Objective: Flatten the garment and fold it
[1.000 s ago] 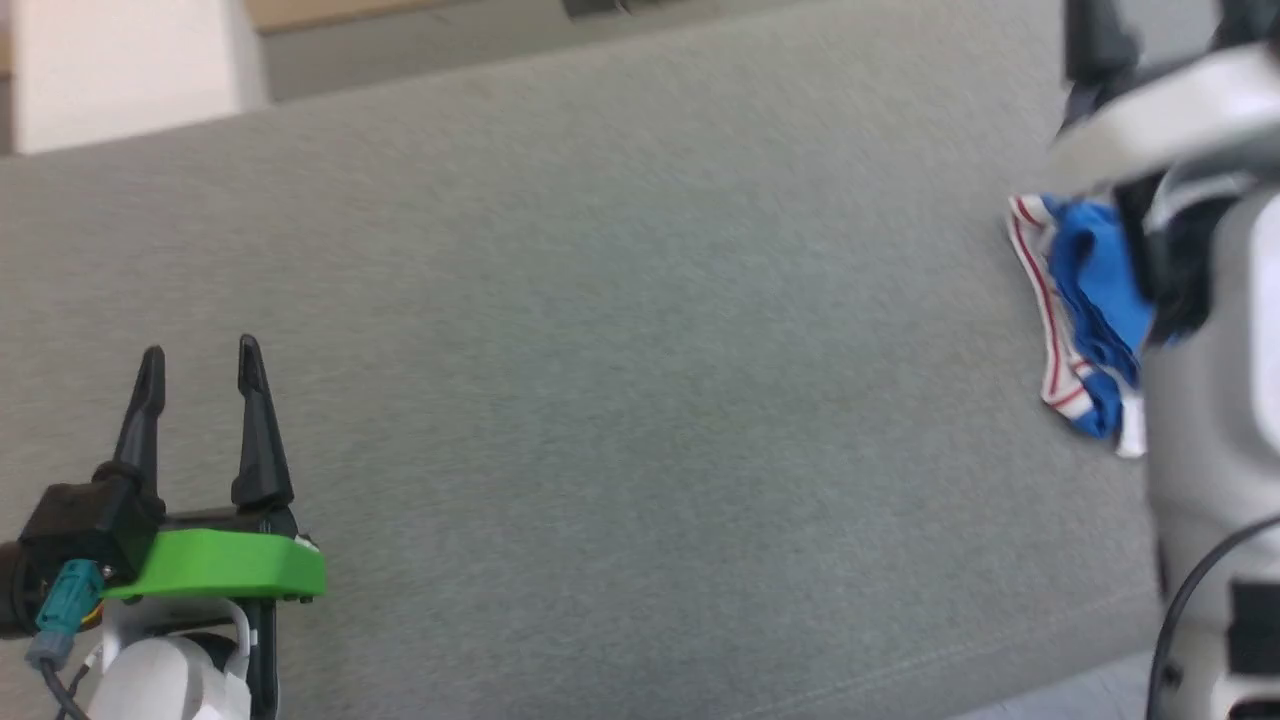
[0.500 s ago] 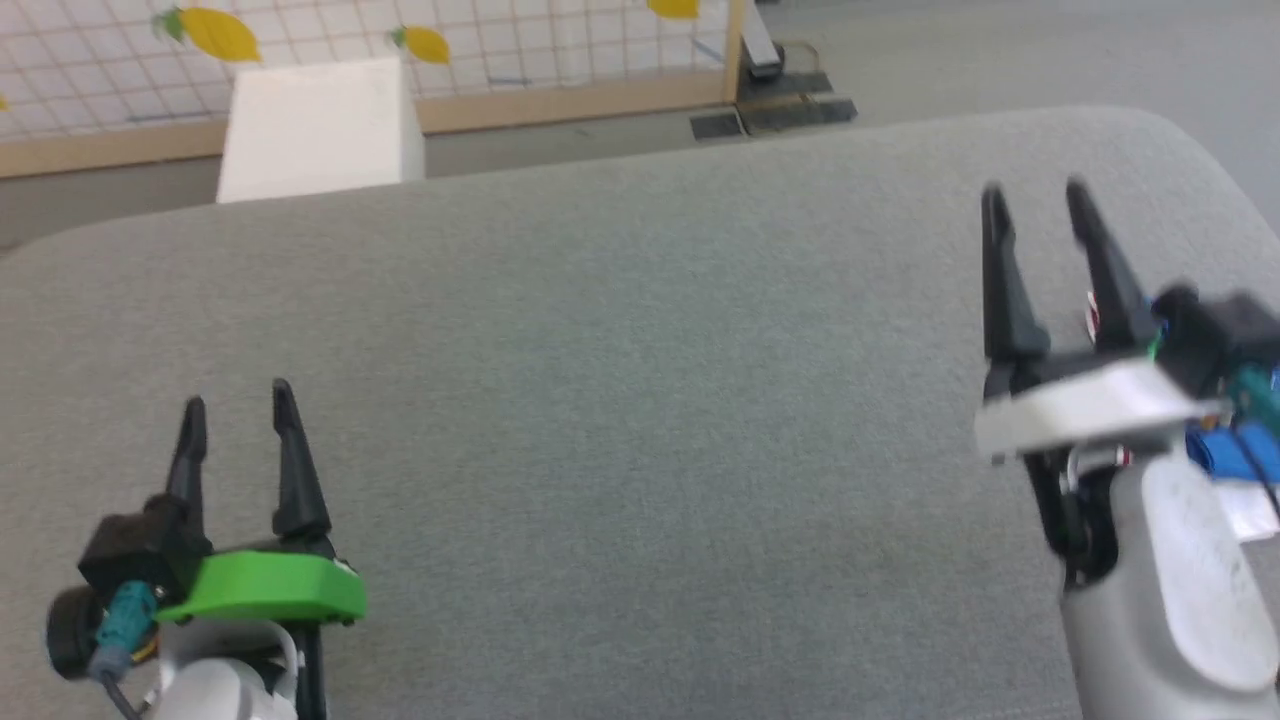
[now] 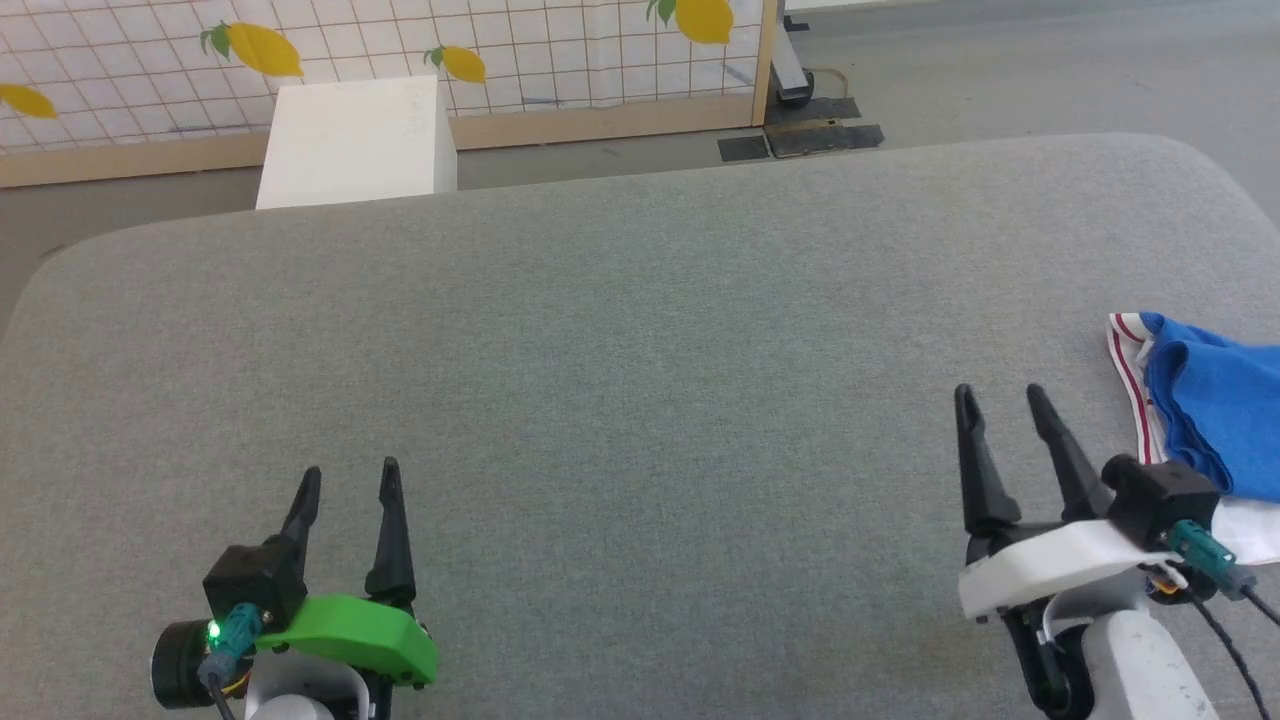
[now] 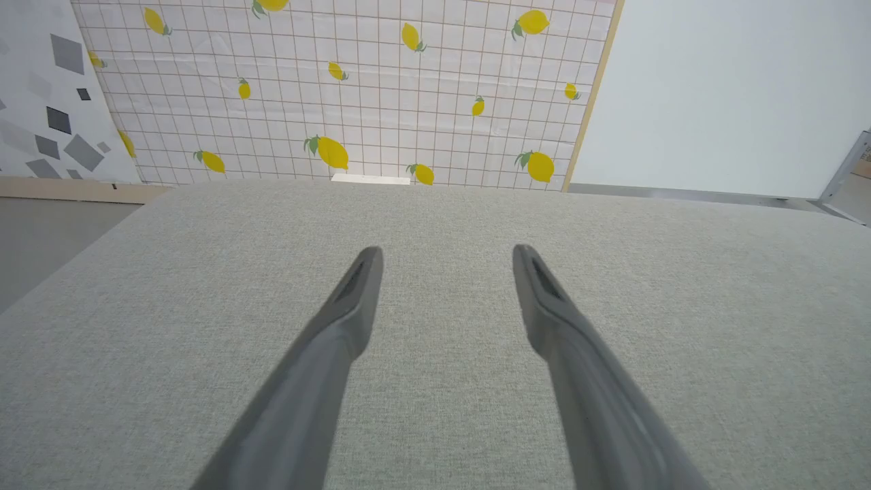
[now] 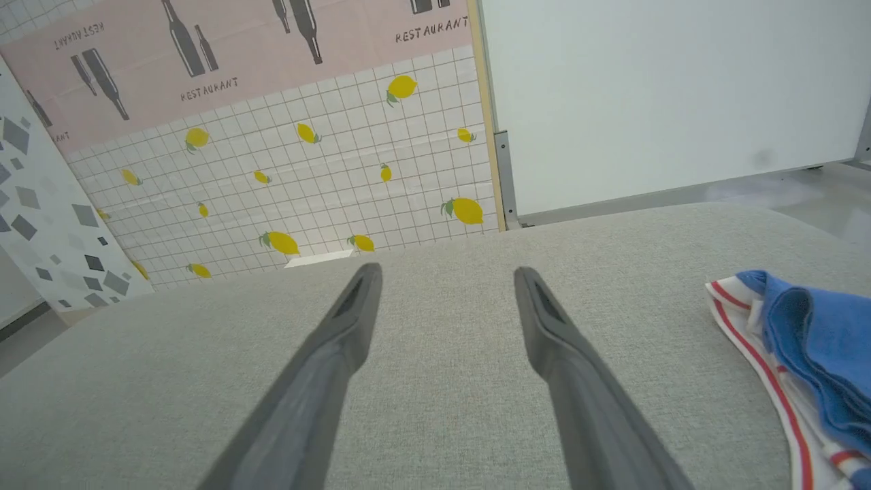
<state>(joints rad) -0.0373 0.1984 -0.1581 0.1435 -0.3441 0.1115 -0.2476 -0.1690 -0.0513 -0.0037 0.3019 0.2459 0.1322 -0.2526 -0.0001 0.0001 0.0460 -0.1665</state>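
Note:
The garment [image 3: 1210, 410] lies bunched at the right edge of the grey table [image 3: 640, 380], royal blue with white cloth and thin red stripes, partly cut off by the frame. It also lies at the right of the right wrist view, as the garment [image 5: 810, 347]. My right gripper [image 3: 1000, 400] hovers open just left of it, nothing between its fingers [image 5: 340, 340]. Near the table's front left, my left gripper [image 3: 350, 480] stands open and empty over bare cloth, with its fingers [image 4: 354, 306] spread.
A white box [image 3: 355, 140] stands on the floor behind the table. A lemon-print tiled panel [image 3: 400, 50] with a wooden frame backs it. Dark floor plates [image 3: 800, 140] lie beyond the far edge. The rounded table corner [image 3: 1200, 170] is at the far right.
The head camera has tilted and swung, so the whole picture shifted. My right gripper has come down from high at the right to low at the right, uncovering the garment. Both grippers stayed open.

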